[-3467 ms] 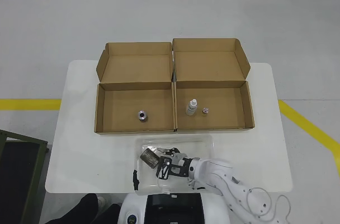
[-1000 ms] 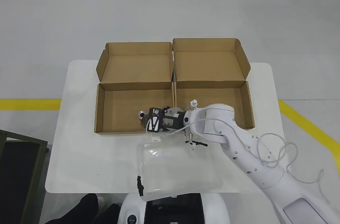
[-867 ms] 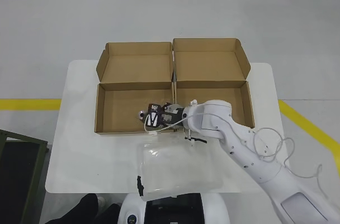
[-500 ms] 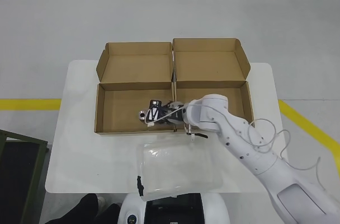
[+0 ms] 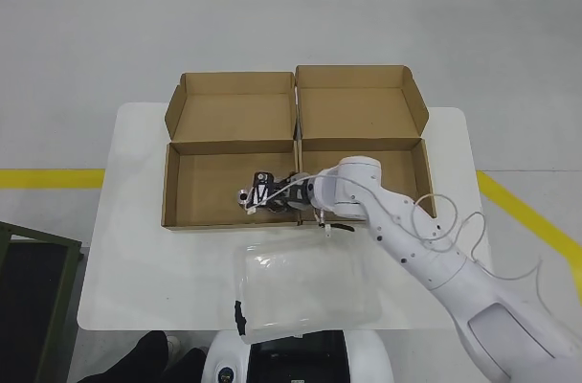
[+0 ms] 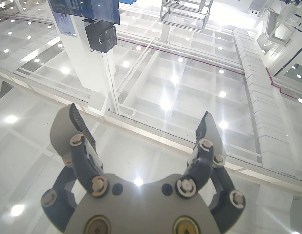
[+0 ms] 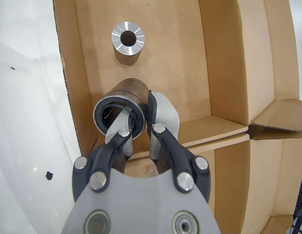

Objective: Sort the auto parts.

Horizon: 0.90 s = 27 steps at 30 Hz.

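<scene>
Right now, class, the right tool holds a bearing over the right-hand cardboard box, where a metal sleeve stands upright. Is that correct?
No. The right tool holds the bearing over the left-hand cardboard box, not the right-hand one, as the top view shows. The metal sleeve does stand upright in that box.

I work at a white table [image 5: 138,249] on a pale grey floor [image 5: 80,57] marked with a yellow line [image 5: 42,178]. Above me, a white gridded ceiling [image 6: 202,79] carries many bright round lamps [image 6: 174,79].
</scene>
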Each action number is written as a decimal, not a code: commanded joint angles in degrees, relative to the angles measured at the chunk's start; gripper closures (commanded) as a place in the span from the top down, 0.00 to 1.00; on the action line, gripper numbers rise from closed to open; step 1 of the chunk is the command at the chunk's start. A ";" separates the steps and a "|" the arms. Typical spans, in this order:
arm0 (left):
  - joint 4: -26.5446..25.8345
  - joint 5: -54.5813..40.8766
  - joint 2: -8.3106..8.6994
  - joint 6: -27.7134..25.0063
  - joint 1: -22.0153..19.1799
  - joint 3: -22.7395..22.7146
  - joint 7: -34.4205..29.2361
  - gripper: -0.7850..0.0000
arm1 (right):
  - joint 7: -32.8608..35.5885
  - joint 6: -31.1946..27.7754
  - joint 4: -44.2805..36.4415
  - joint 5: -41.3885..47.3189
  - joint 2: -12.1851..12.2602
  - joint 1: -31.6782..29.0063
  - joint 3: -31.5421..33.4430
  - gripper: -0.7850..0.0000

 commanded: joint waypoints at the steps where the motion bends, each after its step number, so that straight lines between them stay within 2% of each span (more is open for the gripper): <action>1: 0.00 0.00 0.00 0.00 0.00 0.00 0.00 1.00 | -0.63 0.54 0.41 -0.27 -0.25 0.23 -0.20 1.00; 8: 0.00 0.00 0.00 0.00 0.00 0.00 0.00 1.00 | -1.75 0.71 -0.67 -1.06 -0.60 0.72 0.15 1.00; 17: 0.00 0.00 0.00 0.00 0.00 0.00 0.00 1.00 | -2.24 0.65 -6.25 -1.29 0.64 -1.78 4.43 1.00; 27: 0.00 0.00 0.00 0.00 0.00 0.00 0.00 1.00 | -6.15 0.12 -18.61 5.54 3.02 -11.32 12.27 1.00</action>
